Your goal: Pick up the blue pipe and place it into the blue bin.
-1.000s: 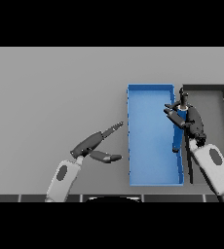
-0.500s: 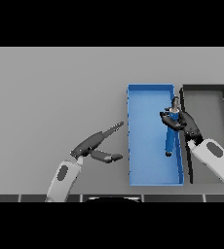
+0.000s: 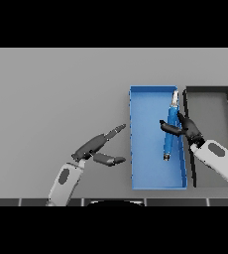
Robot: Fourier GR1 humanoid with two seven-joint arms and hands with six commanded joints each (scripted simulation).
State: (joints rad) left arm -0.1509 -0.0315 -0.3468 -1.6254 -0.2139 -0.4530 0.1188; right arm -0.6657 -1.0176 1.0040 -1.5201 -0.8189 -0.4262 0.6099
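The blue pipe (image 3: 171, 130) is already inside the blue bin (image 3: 145, 149), lying lengthwise along the bin's right wall toward the right edge of the tabletop (image 3: 51, 94), so what seems left is for the opened right hand (image 3: 185, 129) to pull clear. That hand sits at the pipe's right side over the bin's right wall, fingers opened out, the thumb reaching over the pipe's middle. The left hand (image 3: 97, 149) hovers spread over the tabletop left of the bin.
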